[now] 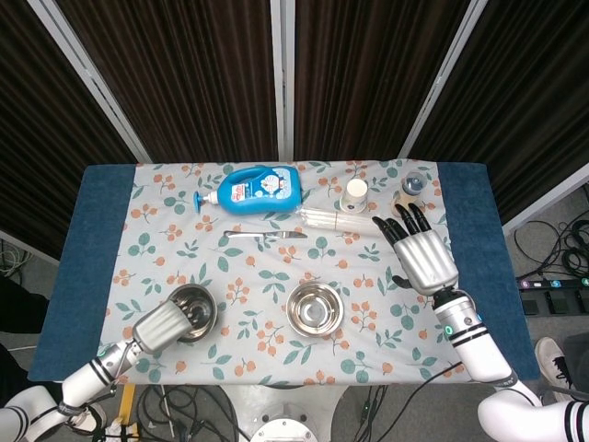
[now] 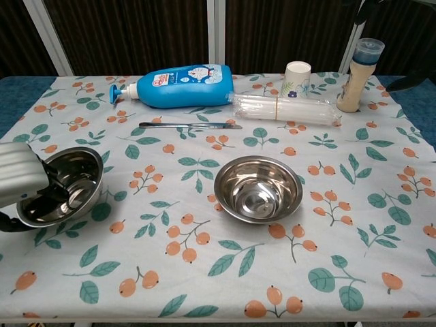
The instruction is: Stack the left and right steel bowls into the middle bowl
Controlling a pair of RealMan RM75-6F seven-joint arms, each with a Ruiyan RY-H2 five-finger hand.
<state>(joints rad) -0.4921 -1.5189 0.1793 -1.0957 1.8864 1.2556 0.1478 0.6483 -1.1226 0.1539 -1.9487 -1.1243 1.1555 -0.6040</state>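
Observation:
My left hand (image 1: 158,327) (image 2: 17,178) grips the near-left rim of the left steel bowl (image 1: 191,311) (image 2: 65,187). The bowl is tipped up on its right side, its mouth facing left toward the hand. The middle steel bowl (image 1: 315,308) (image 2: 259,189) sits upright on the floral cloth near the front centre, apart from both hands. My right hand (image 1: 421,253) hovers over the right part of the table with its fingers spread and nothing in it. Only these two steel bowls show.
Along the back lie a blue pump bottle (image 1: 258,189) (image 2: 180,85), a metal knife (image 1: 265,236) (image 2: 191,125), a paper cup (image 1: 355,193) (image 2: 297,75), a wrapped bundle of sticks (image 1: 333,221) (image 2: 286,109) and a capped shaker (image 1: 412,187) (image 2: 357,75).

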